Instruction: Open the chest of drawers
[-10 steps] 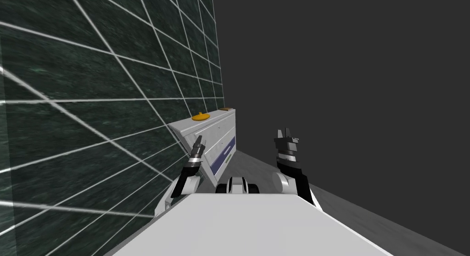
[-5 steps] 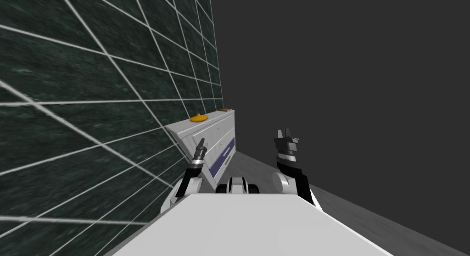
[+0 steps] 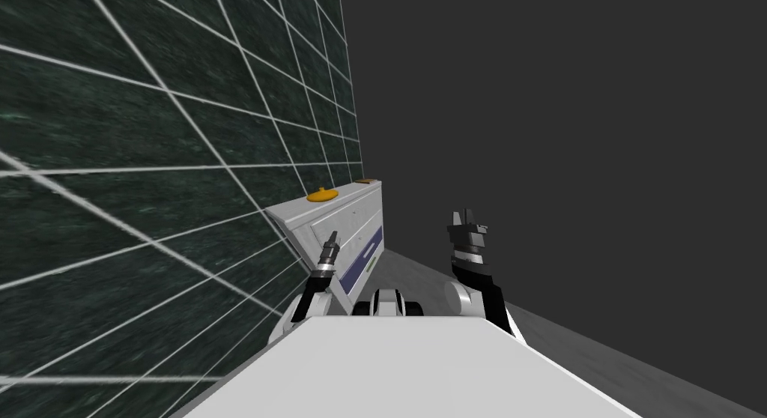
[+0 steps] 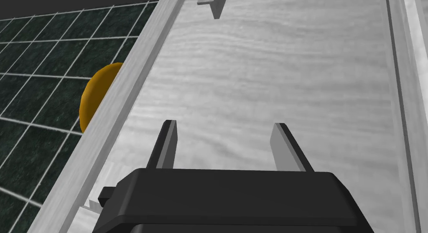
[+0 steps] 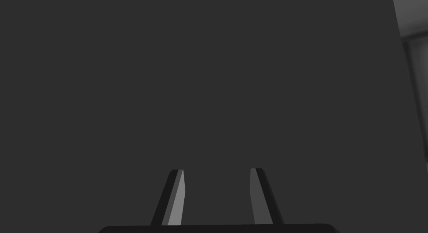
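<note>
A light grey chest of drawers (image 3: 352, 222) stands against the dark green tiled wall (image 3: 150, 174), with one blue-fronted lower drawer (image 3: 361, 260). My left gripper (image 3: 331, 238) is open close in front of an upper drawer front (image 4: 271, 76), pale with a wood grain. A bar handle (image 4: 213, 3) sits on that drawer front well beyond my fingertips. My left gripper (image 4: 225, 126) holds nothing. My right gripper (image 3: 467, 213) is raised to the right of the chest, away from it, and stands open (image 5: 216, 170) and empty.
An orange rounded object (image 3: 322, 194) lies on the chest's top near the wall, seen past the top's edge as an orange dome (image 4: 96, 97). A second small orange-brown item (image 3: 365, 181) lies further along the top. Grey floor (image 3: 599, 353) runs to the right under a plain dark wall.
My left gripper has moved forward and rightward, closer to the upper drawer front. The head view has shifted slightly. The right arm has not moved.
</note>
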You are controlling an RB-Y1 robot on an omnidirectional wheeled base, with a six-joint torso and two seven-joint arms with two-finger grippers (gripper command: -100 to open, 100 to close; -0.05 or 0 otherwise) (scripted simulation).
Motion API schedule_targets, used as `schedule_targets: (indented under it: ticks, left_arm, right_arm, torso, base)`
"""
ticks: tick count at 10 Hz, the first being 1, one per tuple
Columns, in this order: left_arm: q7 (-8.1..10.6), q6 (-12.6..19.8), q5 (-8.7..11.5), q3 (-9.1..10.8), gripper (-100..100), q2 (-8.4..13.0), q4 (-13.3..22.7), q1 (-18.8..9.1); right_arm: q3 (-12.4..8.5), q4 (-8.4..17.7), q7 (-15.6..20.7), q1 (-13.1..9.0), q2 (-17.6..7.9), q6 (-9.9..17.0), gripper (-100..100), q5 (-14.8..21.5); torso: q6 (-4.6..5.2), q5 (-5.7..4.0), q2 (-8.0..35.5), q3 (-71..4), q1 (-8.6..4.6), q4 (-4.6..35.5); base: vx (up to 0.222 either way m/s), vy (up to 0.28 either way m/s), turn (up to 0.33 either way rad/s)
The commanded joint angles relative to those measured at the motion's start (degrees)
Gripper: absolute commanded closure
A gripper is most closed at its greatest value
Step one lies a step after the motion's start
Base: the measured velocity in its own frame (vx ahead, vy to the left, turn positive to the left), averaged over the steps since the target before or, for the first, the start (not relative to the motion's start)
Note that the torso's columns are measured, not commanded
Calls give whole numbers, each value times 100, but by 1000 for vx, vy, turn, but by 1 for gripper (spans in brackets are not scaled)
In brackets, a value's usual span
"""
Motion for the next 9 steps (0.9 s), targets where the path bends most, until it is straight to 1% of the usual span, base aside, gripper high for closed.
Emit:
schedule_targets:
  ticks: [1, 3, 4, 7, 8, 9]
  left_arm:
    - [-15, -4, -1, 13, -100, -8, 226, -54]
    - [-18, -109, -8, -24, -100, -16, 546, -130]
    - [-18, -109, -8, -24, -100, -16, 594, -130]
    - [-23, -272, -20, -81, -100, -40, 1128, -247]
    - [-23, -272, -20, -81, -100, -40, 1166, -247]
    - [-24, -326, -24, -101, -100, -53, 1361, -287]
  right_arm:
    - [0, 0, 0, 0, 0, 0, 0, 0]
    - [0, 0, 0, 0, 0, 0, 0, 0]
    - [0, 0, 0, 0, 0, 0, 0, 0]
    - [0, 0, 0, 0, 0, 0, 0, 0]
    - [0, 0, 0, 0, 0, 0, 0, 0]
    - [0, 0, 0, 0, 0, 0, 0, 0]
  torso:
    - [0, -1, 2, 2, -3, 0]
    - [-4, 0, 4, 4, -2, 0]
    - [1, 0, -1, 2, 4, 2]
    - [-2, 0, -10, -4, -1, -3]
    - [-1, -2, -11, -2, -1, 0]
    - [6, 2, -20, -4, 11, 1]
  base:
    - [7, 3, 1]
    - [28, 8, -31]
    - [28, 23, -18]
    - [53, -1, -44]
    - [47, -2, 16]
    - [21, -8, -42]
